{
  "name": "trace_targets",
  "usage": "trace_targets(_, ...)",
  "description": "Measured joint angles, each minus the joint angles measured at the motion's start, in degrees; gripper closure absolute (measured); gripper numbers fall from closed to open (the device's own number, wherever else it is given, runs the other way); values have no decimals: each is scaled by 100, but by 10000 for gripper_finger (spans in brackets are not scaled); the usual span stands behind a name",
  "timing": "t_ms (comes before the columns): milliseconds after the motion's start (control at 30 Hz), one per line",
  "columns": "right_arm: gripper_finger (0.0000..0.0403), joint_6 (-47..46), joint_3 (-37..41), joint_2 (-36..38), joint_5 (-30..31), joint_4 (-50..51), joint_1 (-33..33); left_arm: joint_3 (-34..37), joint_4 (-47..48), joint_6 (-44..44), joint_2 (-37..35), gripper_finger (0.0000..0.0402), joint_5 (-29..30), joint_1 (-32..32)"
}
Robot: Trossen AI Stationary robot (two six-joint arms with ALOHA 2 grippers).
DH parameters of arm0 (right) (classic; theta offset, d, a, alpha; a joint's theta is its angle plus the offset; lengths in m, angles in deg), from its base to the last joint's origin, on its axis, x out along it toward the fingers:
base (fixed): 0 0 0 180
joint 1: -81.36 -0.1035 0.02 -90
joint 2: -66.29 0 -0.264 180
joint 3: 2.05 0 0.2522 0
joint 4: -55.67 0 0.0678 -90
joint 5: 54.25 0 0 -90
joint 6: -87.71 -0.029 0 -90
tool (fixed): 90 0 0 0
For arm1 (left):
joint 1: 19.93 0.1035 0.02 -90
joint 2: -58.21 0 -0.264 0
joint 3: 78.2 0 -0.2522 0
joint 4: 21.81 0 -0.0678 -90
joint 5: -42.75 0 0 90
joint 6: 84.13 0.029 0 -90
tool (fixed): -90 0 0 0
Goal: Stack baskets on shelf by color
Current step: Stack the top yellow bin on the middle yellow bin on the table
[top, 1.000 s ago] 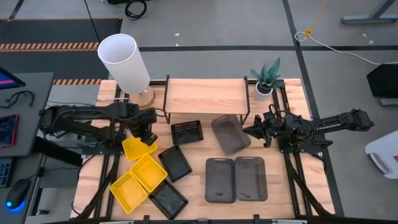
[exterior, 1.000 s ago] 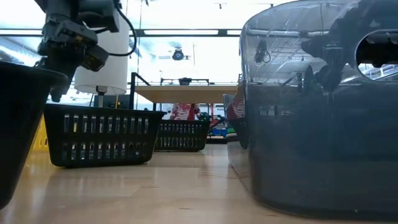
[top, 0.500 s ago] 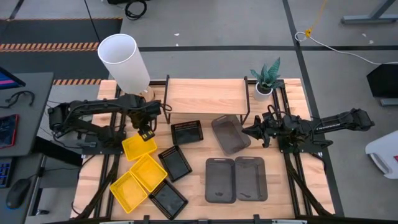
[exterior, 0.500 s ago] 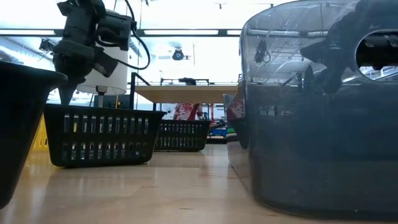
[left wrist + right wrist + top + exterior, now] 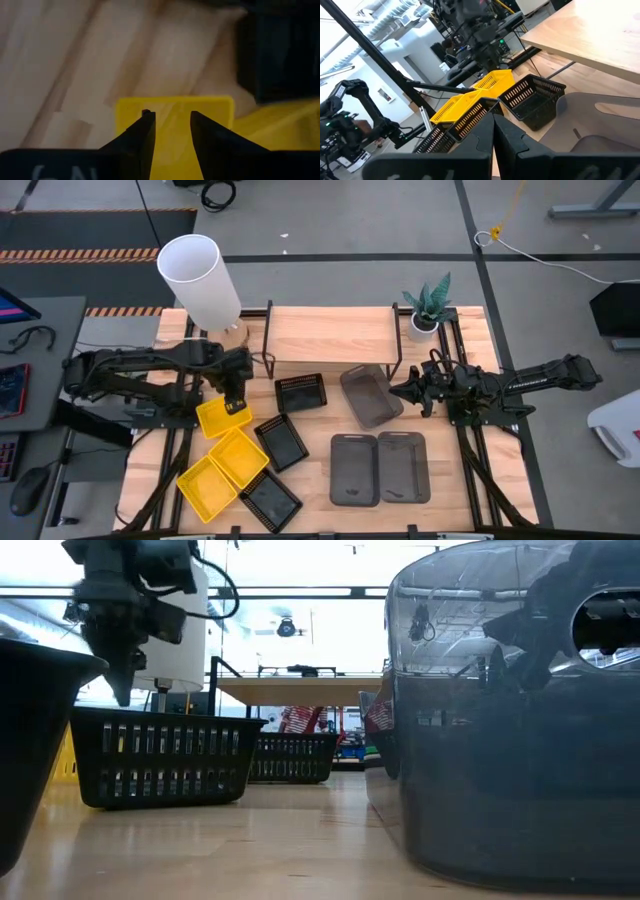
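Note:
Three yellow baskets lie at the table's left: one (image 5: pixel 222 418) under my left gripper, two more (image 5: pixel 238 457) (image 5: pixel 206 485) nearer. Black slotted baskets (image 5: pixel 300 393) (image 5: pixel 281 442) (image 5: pixel 271 502) sit beside them. One dark grey basket (image 5: pixel 370 395) lies askew before the shelf (image 5: pixel 330 335), and two (image 5: pixel 354 468) (image 5: pixel 403 467) sit side by side at the near edge. My left gripper (image 5: pixel 237 398) (image 5: pixel 171 127) is open, pointing down above the far yellow basket's (image 5: pixel 172 107) far end. My right gripper (image 5: pixel 400 390) (image 5: pixel 493 131) is shut, just right of the askew grey basket (image 5: pixel 600 115).
A white lamp (image 5: pixel 200 280) stands at the shelf's left end and a small potted plant (image 5: pixel 428 308) at its right end. The shelf top is bare. In the low view a grey basket (image 5: pixel 510 740) fills the right half, close to the camera.
My left gripper turned and shifted a little over the far yellow basket. The baskets have stayed where they were.

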Motion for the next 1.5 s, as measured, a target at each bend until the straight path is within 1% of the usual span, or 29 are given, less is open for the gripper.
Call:
trace_targets(67, 389, 0, 0, 0, 72, 0, -1, 0, 134, 46, 6, 281, 252, -225)
trace_targets(133, 389, 26, 1, 0, 106, 1, -1, 7, 212, -202, 6, 284, 409, -322)
trace_targets(233, 389, 44, 1, 0, 108, 4, -1, 7, 69, -213, 6, 285, 166, -405)
trace_targets(267, 389, 44, 1, 0, 108, 9, -1, 7, -38, -11, 6, 285, 74, -485)
trace_targets(333, 389, 44, 0, 0, 108, 7, 0, 7, -291, 745, 6, 285, -30, -722)
trace_targets(400, 389, 34, 1, 0, 108, 9, -1, 7, -643, 1408, 6, 285, 18, -952)
trace_targets(533, 389, -40, -1, 0, 108, 7, -1, 7, -916, 2299, 106, 285, 817, -1353)
trace_targets(600, 389, -74, -1, 0, 108, 9, -1, 9, -879, 2853, 193, 285, 963, -1489)
trace_targets(700, 389, -105, -1, 0, 106, 6, -1, 2, -814, 3356, 360, 285, 985, -1639)
trace_targets(900, 389, -214, 1, -25, 107, 79, -1, 2, -571, 3694, 789, 285, 1015, -1686)
trace_targets(1067, 389, -254, 0, -87, 139, 139, -1, 2, -561, 4172, 1194, 285, 1118, -1675)
trace_targets(1200, 389, -279, 0, -103, 199, 138, -1, 2, -617, 4537, 1421, 285, 1399, -1675)
trace_targets(1333, 389, -345, 0, -103, 221, 138, 0, 2, -690, 4900, 1607, 285, 1525, -1673)
trace_targets(1400, 389, -349, 0, -103, 220, 139, 1, 2, -688, 4905, 1648, 285, 1510, -1663)
trace_targets(1500, 389, -355, -1, -103, 259, 140, -1, 15, -669, 4891, 1770, 285, 1278, -1594)
